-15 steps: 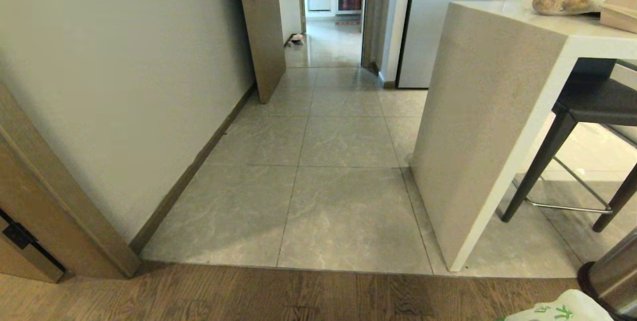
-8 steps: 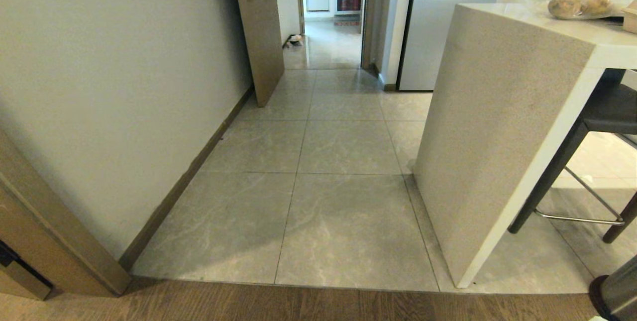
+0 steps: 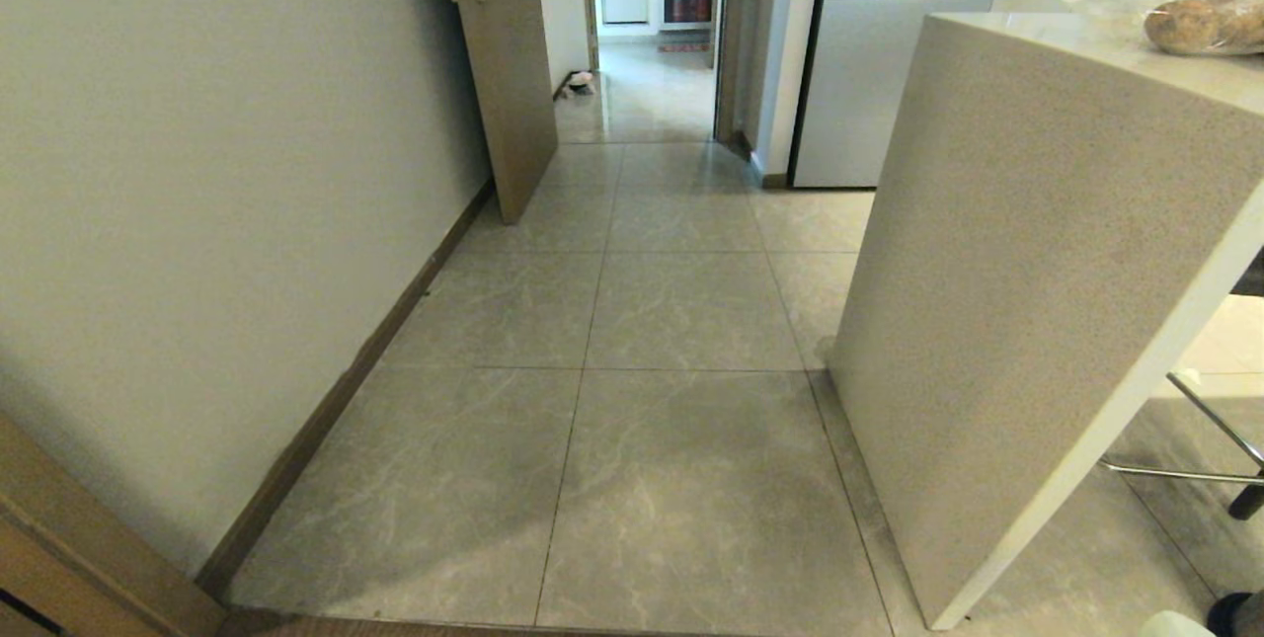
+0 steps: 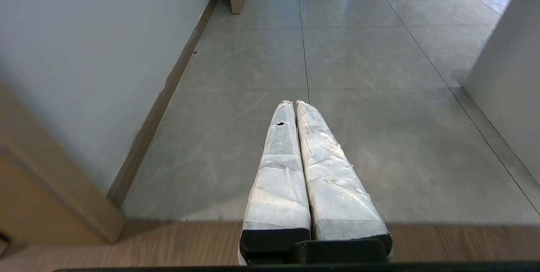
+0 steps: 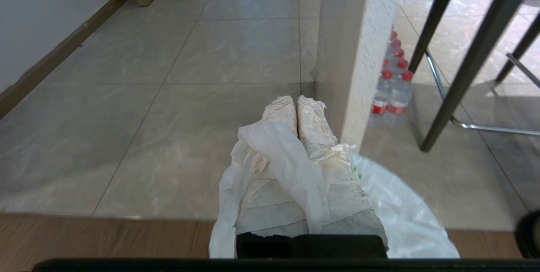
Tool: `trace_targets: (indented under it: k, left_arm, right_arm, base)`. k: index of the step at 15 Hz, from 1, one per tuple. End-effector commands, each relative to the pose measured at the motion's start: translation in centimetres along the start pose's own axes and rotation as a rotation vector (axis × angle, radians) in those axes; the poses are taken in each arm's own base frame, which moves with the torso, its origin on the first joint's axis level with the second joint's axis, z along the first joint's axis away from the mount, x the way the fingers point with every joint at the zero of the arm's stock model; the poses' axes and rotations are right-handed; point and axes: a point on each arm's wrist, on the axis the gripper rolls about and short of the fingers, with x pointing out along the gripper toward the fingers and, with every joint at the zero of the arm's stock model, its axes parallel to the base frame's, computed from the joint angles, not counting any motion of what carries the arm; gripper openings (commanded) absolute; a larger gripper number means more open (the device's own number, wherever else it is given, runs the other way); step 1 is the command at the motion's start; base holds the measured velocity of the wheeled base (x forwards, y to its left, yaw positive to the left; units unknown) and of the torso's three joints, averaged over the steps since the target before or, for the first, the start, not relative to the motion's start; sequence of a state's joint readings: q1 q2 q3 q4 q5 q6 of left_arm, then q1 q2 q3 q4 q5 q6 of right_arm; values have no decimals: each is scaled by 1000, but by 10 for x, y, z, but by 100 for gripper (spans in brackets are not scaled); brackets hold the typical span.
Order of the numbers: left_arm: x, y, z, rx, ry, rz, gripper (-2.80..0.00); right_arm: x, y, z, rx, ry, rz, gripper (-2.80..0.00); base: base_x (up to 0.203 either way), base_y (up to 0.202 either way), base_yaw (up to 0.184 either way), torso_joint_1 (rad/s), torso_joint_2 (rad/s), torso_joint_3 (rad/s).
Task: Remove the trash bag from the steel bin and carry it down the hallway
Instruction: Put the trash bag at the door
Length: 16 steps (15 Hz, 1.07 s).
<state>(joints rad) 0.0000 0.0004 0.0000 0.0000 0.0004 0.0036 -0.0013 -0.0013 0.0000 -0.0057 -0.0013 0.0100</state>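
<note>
Right gripper point(image 5: 297, 100): fingers closed, pinching the trash bag point(image 5: 291, 166), which drapes over them above the floor.
Left gripper point(image 4: 294, 104): fingers pressed together, empty.
Hallway point(image 3: 632, 301): grey tiles ahead; counter point(image 3: 1037, 272) right.

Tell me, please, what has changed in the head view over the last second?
The whole view has shifted: the robot has rolled forward off the wood floor into the hallway, and the steel bin has nearly left the frame. The right gripper stays shut on the trash bag; the left gripper stays shut, empty.
</note>
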Motion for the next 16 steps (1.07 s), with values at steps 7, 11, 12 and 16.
trace_targets:
  k: [7,11,12,16]
  left_arm:
    - [0,0,0,-2,0,1,-280]
    - [0,0,0,-2,0,1,-280]
    - [0,0,0,-1,0,1,-280]
    - [0,0,0,-1,0,1,-280]
  right_arm:
    - [0,0,0,8,-1,-2,-280]
    - [0,0,0,8,-1,0,-280]
    - [0,0,0,8,-1,-1,-280]
    - [0,0,0,13,-1,0,-280]
  base:
    - [180,0,-2,3,-1,2]
    - [184,0,-3,1,1,2]
    - [179,0,-3,7,-2,-2]
    - [184,0,-5,2,2,3]
